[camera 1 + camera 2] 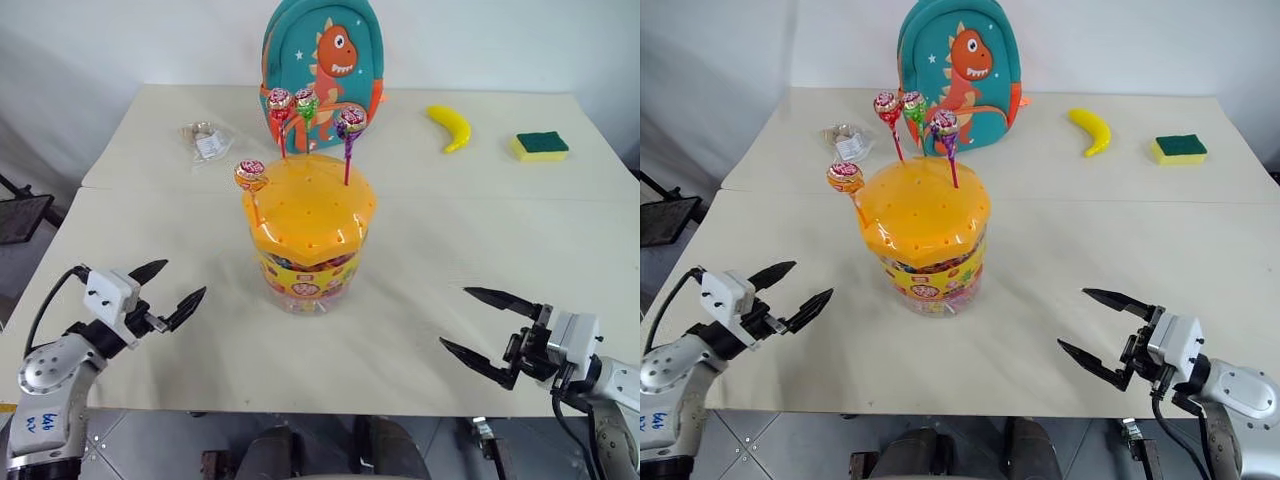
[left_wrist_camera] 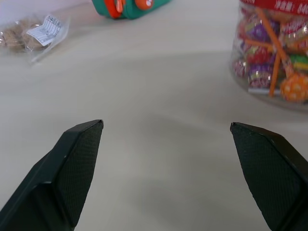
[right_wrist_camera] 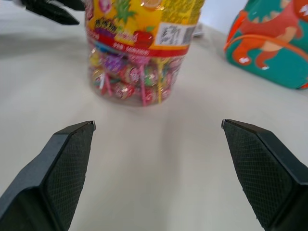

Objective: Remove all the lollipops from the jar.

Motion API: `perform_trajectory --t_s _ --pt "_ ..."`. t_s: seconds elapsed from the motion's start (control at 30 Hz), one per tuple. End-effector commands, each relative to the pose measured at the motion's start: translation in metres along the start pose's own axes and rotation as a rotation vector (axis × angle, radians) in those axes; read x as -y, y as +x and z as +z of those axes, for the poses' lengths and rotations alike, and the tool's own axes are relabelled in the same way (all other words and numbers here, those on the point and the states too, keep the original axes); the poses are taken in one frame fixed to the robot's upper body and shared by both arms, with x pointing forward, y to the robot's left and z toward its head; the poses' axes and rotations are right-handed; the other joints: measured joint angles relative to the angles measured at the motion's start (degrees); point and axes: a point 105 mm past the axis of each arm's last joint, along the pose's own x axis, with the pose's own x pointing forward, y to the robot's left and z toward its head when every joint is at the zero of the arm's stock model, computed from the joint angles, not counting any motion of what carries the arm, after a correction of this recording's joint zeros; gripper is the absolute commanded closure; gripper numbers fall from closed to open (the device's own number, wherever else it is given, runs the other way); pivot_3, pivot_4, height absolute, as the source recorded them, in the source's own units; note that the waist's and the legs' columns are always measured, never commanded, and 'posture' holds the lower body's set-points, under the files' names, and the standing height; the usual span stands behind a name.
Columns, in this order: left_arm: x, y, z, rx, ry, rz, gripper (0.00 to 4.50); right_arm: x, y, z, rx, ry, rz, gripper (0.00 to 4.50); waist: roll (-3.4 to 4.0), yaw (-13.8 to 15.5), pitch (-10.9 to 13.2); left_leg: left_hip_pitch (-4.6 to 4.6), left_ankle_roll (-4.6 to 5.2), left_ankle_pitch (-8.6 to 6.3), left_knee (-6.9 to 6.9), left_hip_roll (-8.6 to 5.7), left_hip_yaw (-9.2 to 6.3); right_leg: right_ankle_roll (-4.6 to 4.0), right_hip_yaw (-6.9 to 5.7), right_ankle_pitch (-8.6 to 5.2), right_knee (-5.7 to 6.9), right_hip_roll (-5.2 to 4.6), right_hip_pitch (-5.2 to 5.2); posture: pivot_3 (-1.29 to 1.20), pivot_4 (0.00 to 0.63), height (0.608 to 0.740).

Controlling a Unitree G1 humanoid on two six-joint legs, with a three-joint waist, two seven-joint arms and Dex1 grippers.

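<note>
Right now I have both tools low at the near edge of the counter (image 1: 420, 330), one at each bottom corner of the head views: the left tool (image 1: 172, 292) at lower left and the right tool (image 1: 483, 328) at lower right, each with its two black fingers spread wide and nothing between them. Both point inward toward the jar (image 1: 306, 245), which stands upright at the middle of the frame, well apart from either tool. Its domed orange-yellow lid (image 1: 312, 205) is on, and four lollipops stand with their sticks in the lid's holes: the orange one (image 1: 250, 175) leaning out at the left edge of the dome, the red one (image 1: 280, 101) and the green one (image 1: 306, 103) close together toward the back, and the purple one (image 1: 350, 121) to their right. I judge the task not begun: none of the four is out, and all four are left to pull. Through the clear wall, in the wrist views, I see many more wrapped candies packed in the bottom of the tub. Further out, up the frame, a teal dinosaur backpack (image 1: 322, 60) stands just behind the jar, a small clear packet (image 1: 206, 140) lies at upper left, and a banana (image 1: 452, 127) and a yellow-green sponge (image 1: 540, 146) lie at upper right. The counter is a pale, matte surface with a seam running across it behind the jar, set against a plain white wall (image 1: 120, 40).
</note>
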Motion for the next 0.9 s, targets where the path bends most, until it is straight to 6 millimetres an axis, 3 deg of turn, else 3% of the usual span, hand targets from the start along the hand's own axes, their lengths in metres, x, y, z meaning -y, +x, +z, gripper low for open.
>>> perform_trajectory --t_s 0.03,0.17,0.27,0.4,0.47,0.63,0.73,0.9 --pt "-0.003 -0.005 0.010 0.029 0.013 -0.046 0.00 0.002 -0.005 -0.001 -0.010 0.013 0.032 0.05 0.00 0.13 0.00 0.00 0.00 0.00 0.00 0.00 0.00 0.00 0.00 0.00 0.00 -0.02 0.00 0.00 0.150 0.740" --pt "-0.020 -0.013 0.040 0.185 -0.020 -0.026 0.00 0.015 0.001 0.009 0.049 0.170 0.004 0.05 -0.02 0.35 0.00 0.00 0.02 0.00 0.04 -0.01 -0.06 0.00 -0.02 0.00 -0.07 -0.07 0.01 0.00 0.150 0.740" --pt "-0.036 -0.034 0.071 0.296 -0.113 -0.078 0.00 0.025 0.009 0.037 0.187 0.164 0.025 0.05 -0.02 -0.10 0.01 -0.01 -0.01 0.01 0.07 0.01 -0.09 -0.07 -0.02 -0.04 -0.09 -0.09 -0.02 0.00 0.150 0.740" --pt "-0.056 -0.056 0.076 0.243 -0.150 -0.116 0.00 0.037 0.009 0.070 0.333 0.118 0.024 0.05 0.14 -0.71 0.05 0.01 -0.08 -0.02 0.01 0.04 -0.11 -0.20 -0.09 -0.11 0.13 -0.05 -0.05 0.00 0.150 0.740" --pt "-0.055 -0.062 0.076 0.203 -0.199 -0.218 0.00 0.041 0.005 0.087 0.371 0.082 0.062 0.05 0.15 -0.71 0.06 0.00 -0.07 -0.02 -0.02 0.03 -0.11 -0.20 -0.13 -0.12 0.17 -0.02 -0.05 0.00 0.150 0.740" --pt "-0.046 -0.050 0.109 0.299 -0.267 -0.405 0.00 0.036 -0.006 0.117 0.426 0.143 0.181 0.05 -0.06 0.55 0.05 -0.05 0.02 -0.05 0.07 -0.01 -0.20 -0.19 -0.17 -0.11 0.17 -0.08 -0.01 0.00 0.150 0.740" --pt "-0.004 -0.016 0.129 0.320 -0.213 -0.645 0.00 0.041 -0.008 0.132 0.487 0.058 0.123 0.05 -0.07 0.70 0.04 -0.04 -0.02 -0.06 0.07 -0.01 -0.23 -0.19 -0.16 -0.11 0.16 -0.08 0.02 0.00 0.150 0.740" --pt "0.034 0.027 0.160 0.437 -0.153 -0.799 0.00 0.032 -0.009 0.127 0.476 0.046 0.157 0.05 -0.08 0.83 0.04 -0.04 0.01 -0.03 0.08 -0.08 -0.22 -0.08 -0.16 -0.05 0.15 -0.05 0.08 0.00 0.150 0.740"
